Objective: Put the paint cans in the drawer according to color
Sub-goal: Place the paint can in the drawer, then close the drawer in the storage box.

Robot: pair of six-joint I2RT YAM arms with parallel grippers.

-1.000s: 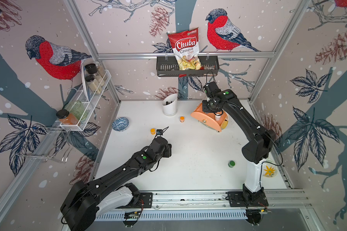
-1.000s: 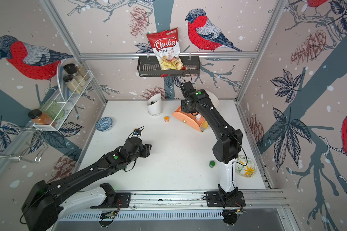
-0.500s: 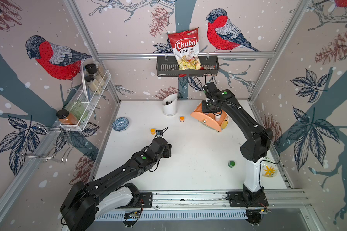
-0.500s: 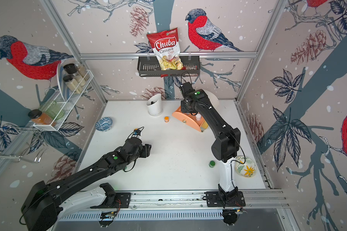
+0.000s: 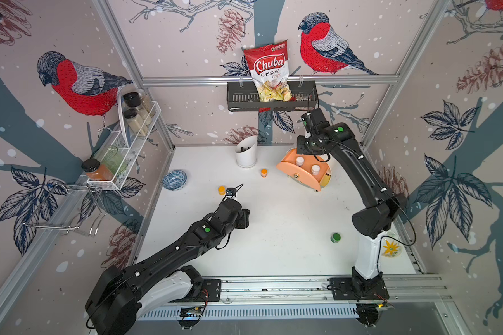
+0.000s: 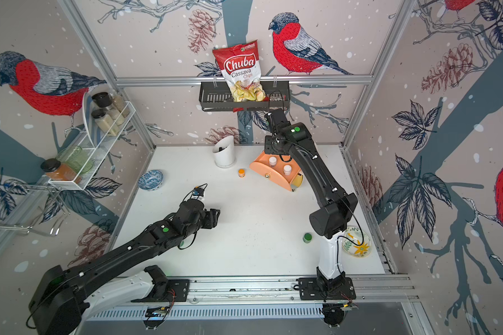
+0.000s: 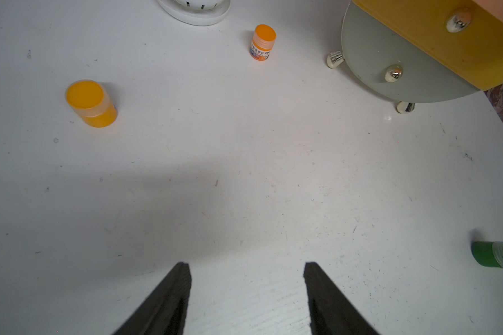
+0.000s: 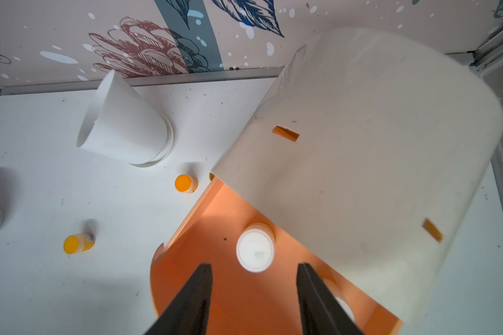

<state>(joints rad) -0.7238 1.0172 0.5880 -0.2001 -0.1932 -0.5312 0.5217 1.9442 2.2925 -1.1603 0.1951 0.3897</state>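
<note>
The drawer (image 5: 321, 181) stands at the back right, its peach top tray (image 8: 215, 290) pulled out. Two white paint cans (image 5: 299, 161) (image 5: 315, 169) stand in that tray. My right gripper (image 8: 253, 264) hangs open above the tray, just short of one white can (image 8: 254, 249); a finger half hides the other (image 8: 343, 304). Two orange cans (image 5: 263, 173) (image 5: 221, 190) and a green can (image 5: 335, 237) sit on the table. My left gripper (image 7: 246, 264) is open and empty over bare table, well short of the orange cans (image 7: 89, 103) (image 7: 262, 43).
A white slant-topped holder cup (image 5: 246, 152) stands left of the drawer. A blue bowl (image 5: 174, 179) sits by the left wall, a flowered plate (image 5: 391, 248) behind the right arm's base. A wire rack (image 5: 122, 162) with jars hangs left, a black basket (image 5: 272, 98) at the back.
The right gripper's jaws have parted over the peach tray and its wrist has lifted slightly. The left arm has not moved.
</note>
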